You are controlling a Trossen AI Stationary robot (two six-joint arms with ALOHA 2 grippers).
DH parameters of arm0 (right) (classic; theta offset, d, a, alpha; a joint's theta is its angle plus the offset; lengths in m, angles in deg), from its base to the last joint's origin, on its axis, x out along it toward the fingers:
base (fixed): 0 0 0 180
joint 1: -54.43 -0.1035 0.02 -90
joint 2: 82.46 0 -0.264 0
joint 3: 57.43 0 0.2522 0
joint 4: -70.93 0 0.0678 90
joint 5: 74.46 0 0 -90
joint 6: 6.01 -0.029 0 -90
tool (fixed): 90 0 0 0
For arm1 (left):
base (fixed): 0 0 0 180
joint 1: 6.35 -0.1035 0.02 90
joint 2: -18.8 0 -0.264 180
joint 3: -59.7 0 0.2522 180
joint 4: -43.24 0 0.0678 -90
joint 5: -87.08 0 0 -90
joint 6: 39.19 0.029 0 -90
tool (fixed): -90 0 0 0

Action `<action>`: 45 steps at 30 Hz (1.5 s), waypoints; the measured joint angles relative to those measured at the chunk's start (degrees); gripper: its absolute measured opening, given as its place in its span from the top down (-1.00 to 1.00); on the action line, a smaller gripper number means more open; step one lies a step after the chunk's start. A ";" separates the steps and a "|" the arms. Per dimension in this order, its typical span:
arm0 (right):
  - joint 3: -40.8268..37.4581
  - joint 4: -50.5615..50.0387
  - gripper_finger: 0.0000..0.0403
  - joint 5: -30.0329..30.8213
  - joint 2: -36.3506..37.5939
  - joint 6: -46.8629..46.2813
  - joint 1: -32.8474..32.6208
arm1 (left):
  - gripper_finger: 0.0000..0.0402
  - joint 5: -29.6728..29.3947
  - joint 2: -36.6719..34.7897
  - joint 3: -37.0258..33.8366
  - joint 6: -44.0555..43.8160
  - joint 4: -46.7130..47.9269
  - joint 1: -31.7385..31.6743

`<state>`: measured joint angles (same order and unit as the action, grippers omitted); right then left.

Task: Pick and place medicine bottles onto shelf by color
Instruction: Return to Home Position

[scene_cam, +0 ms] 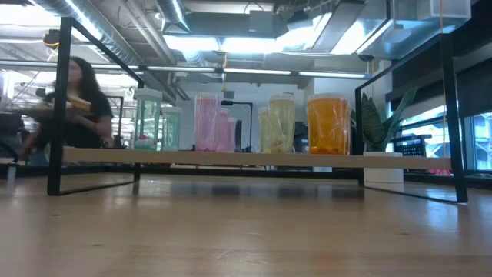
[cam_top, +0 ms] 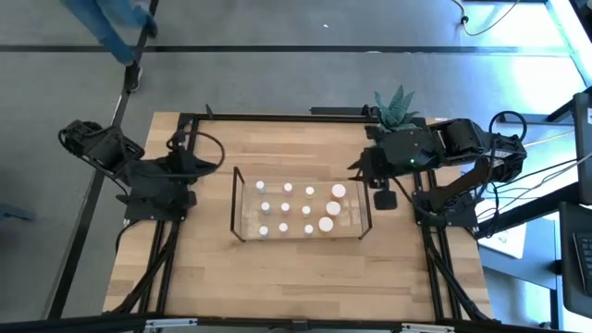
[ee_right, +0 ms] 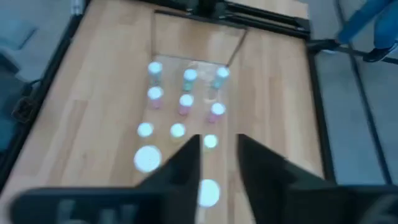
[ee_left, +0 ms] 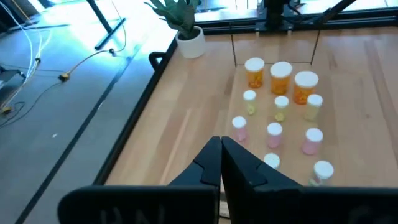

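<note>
Medicine bottles (cam_top: 307, 210) are standing upright on the shelf (cam_top: 239, 205), grouped by colour, directly ahead of the right gripper (ee_right: 217, 142), whose fingers are sitting apart and holding nothing. Left gripper (ee_left: 221, 142), fingers together, is moving farther off on the opposite side. Judgement: the way straight back from the shelf is lying open for the right arm.

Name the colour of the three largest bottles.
The largest bottles are orange with white caps; left wrist view shows it best.

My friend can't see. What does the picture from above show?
A clear shelf in the table's middle holds about a dozen white-capped medicine bottles in rows. The left arm is drawn in at the left side, and the right arm reaches over the shelf's right end.
</note>
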<state>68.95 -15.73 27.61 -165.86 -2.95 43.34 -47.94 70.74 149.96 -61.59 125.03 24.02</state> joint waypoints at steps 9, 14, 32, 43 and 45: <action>-0.23 0.14 0.93 -8.21 5.74 1.78 -0.04 | 0.99 -0.22 -14.92 -14.59 1.28 -8.52 3.21; -8.69 5.63 0.98 -8.20 12.16 1.87 0.00 | 0.99 3.46 -25.00 -22.16 8.43 -18.33 4.74; -55.40 41.99 0.95 -16.81 43.42 -2.83 -0.02 | 0.99 10.06 -51.02 -37.79 17.06 -30.16 4.92; -76.94 60.79 0.96 -17.89 59.48 -7.33 0.00 | 0.99 15.60 -51.72 -42.78 21.84 -39.55 4.90; -79.85 62.38 0.97 -17.86 61.62 -7.91 0.00 | 0.99 16.32 -51.72 -43.68 22.07 -40.40 4.90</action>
<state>-10.90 46.65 9.76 -104.25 -10.85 43.34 -31.63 19.02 106.29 -39.52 84.63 28.92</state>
